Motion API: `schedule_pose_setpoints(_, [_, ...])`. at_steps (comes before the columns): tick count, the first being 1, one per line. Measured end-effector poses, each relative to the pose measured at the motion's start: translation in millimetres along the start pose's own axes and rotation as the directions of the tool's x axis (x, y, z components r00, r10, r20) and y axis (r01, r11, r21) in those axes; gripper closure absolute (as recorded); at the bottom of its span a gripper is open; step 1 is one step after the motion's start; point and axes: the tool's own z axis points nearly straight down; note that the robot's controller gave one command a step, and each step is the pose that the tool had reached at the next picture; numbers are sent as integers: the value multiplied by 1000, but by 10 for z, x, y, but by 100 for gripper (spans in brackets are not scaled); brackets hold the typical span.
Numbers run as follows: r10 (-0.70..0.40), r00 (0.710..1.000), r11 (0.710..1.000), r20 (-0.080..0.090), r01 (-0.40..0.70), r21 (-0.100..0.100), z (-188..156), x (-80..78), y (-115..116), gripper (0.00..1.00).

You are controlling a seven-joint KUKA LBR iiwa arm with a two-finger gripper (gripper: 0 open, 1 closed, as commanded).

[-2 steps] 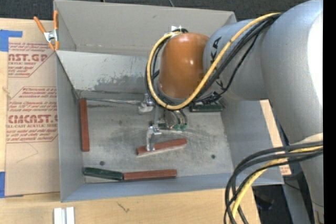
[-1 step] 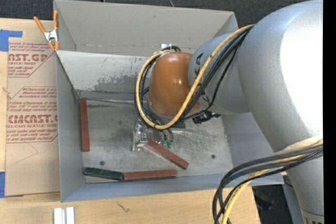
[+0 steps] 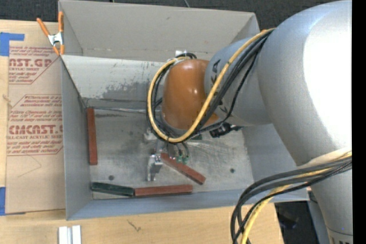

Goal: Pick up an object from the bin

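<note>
My gripper (image 3: 154,166) is down near the bin floor, at the front middle, under the orange wrist cover. A red-brown flat stick (image 3: 185,169) lies slanted on the floor just to its right, and the stick's upper left end reaches up to the gripper. Whether the gripper touches the stick I cannot tell. Another red-brown stick (image 3: 163,190) lies along the front wall, just below the gripper.
A dark green stick (image 3: 112,188) lies in the front left corner, end to end with the front red-brown stick. A third red-brown stick (image 3: 91,136) lies along the left wall. The arm and its cables cover the bin's right half.
</note>
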Motion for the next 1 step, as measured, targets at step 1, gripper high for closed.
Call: schedule_pose_setpoints(1, [0, 1000, 1000, 0, 0, 0, 0, 0, 0, 0])
